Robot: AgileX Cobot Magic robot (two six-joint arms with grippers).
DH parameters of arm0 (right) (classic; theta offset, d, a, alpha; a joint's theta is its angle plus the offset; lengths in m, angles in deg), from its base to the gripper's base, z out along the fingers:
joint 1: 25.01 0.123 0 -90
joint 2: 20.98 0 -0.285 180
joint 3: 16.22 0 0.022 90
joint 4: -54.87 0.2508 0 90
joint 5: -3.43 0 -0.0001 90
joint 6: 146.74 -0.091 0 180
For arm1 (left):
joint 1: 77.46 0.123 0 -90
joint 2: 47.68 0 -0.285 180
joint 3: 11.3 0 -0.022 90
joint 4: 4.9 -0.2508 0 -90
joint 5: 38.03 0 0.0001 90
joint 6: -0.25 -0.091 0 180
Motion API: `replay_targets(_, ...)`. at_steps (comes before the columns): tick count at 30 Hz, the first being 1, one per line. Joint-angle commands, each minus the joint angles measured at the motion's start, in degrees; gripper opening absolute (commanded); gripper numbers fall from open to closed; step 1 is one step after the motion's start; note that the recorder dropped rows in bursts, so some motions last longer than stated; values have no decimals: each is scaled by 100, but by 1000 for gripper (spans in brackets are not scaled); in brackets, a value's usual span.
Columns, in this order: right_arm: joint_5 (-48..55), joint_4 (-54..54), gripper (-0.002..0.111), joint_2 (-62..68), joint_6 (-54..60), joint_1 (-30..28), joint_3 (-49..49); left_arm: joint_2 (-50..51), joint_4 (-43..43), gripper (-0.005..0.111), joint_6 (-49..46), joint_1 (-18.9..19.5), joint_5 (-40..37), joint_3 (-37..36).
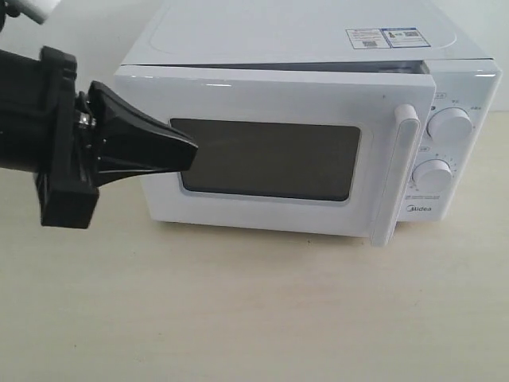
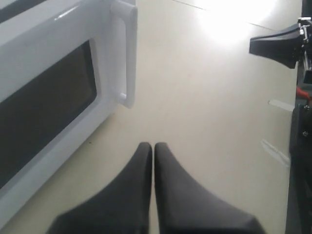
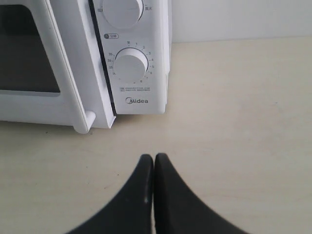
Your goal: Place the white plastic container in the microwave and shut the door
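Note:
The white microwave point(image 1: 302, 32) stands at the back of the table. Its door point(image 1: 278, 91) is almost against the body, with a thin dark gap along the top and the handle point(image 1: 398, 175) side standing slightly proud of the dial panel. My left gripper point(image 1: 191, 151) is shut and empty, its tip in front of the left edge of the dark window; the left wrist view shows the gripper point(image 2: 153, 146) over bare table beside the door point(image 2: 48, 34). My right gripper point(image 3: 154, 157) is shut and empty, low in front of the dial panel point(image 3: 131, 102). The white plastic container is out of view.
Two round dials point(image 1: 452, 125) point(image 1: 434, 175) sit on the microwave's right panel, stickers point(image 1: 382, 37) on its top. A beige table point(image 1: 254, 310) stretches in front. The right arm's gripper point(image 2: 256, 45) shows far off in the left wrist view.

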Motion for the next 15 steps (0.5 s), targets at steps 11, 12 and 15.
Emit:
replay_targets(11,-111,-46,0,-31,110,-41,3,-1486,-1331,4,496,-39,163,-628)
replay_targets(12,-185,-46,0,-31,162,-41,3,-1558,-1360,4,496,-39,275,-690)
replay_targets(15,-335,-46,0,-31,263,-41,3,-1691,-1360,4,496,-39,536,-816)
